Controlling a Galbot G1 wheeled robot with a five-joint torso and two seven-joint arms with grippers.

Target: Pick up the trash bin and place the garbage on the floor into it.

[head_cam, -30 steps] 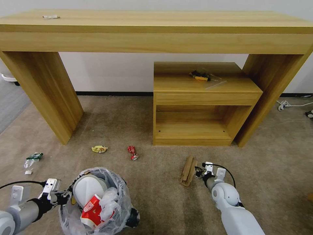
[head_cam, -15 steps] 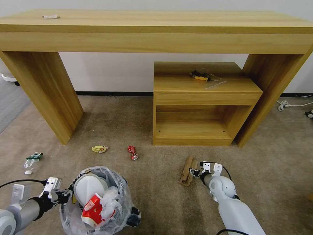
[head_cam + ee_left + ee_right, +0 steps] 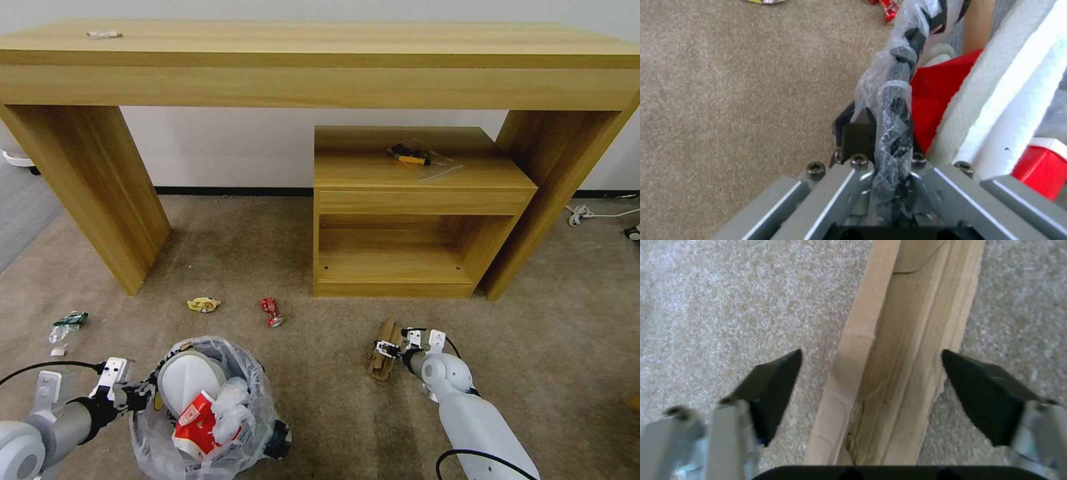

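Note:
The trash bin, dark with a clear bag liner, hangs low at the near left of the beige floor. My left gripper is shut on the trash bin's rim. Inside it lie a white slipper and a red wrapper. My right gripper is open, with its fingers on either side of the brown cardboard strips, which lie on the floor. More garbage lies farther off: a yellow wrapper, a red wrapper and a green-white packet.
A long wooden desk spans the back, with a low open cabinet under its right half. A white cable lies at the far right. Grey ribbed carpet begins at the far left.
My right gripper has moved left, from beside the cardboard strips to over them. The bin and my left gripper have shifted a little to the right.

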